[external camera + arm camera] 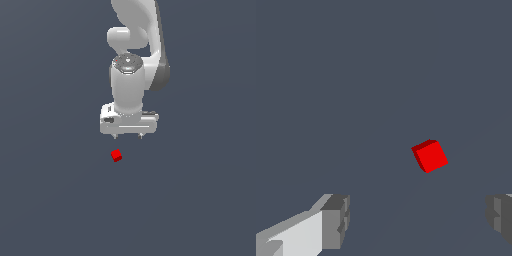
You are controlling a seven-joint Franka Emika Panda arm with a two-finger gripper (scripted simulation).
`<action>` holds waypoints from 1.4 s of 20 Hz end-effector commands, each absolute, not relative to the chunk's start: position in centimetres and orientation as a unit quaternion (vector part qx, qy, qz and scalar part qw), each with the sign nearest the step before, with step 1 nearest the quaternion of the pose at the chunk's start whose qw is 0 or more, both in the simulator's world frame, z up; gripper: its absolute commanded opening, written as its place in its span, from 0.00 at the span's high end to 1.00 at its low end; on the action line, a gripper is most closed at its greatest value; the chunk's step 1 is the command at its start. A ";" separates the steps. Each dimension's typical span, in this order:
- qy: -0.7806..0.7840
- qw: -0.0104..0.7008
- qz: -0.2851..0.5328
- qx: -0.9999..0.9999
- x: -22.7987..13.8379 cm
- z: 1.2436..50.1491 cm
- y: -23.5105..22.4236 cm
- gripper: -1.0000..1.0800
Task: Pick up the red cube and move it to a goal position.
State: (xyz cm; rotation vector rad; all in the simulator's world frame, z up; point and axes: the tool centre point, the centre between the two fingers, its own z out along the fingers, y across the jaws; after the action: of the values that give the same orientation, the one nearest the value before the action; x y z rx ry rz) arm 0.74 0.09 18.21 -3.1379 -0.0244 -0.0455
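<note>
Plain grey floor; gripper point(128, 136) open, empty; red cube point(116, 155) sits at its 7 o'clock; centre over it, match yaw, descend.

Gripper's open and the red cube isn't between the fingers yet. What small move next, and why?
Probably shift the gripper sideways until it is centred over the red cube, then descend. In the wrist view the fingers stand wide apart and the cube lies off them, untouched; in the exterior view it sits beyond the fingertips, toward that view's left.
</note>
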 end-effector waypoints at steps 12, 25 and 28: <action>-0.043 0.002 -0.012 -0.999 0.6 15.6 -0.8 0.04; -0.163 0.002 -0.004 -0.987 0.6 6.5 -4.1 0.04; -0.186 0.001 -0.003 -0.983 0.7 4.8 -4.7 0.04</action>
State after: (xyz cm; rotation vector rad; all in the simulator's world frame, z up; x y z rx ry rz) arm 0.61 -4.43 5.66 -3.0915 -0.5428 -0.0091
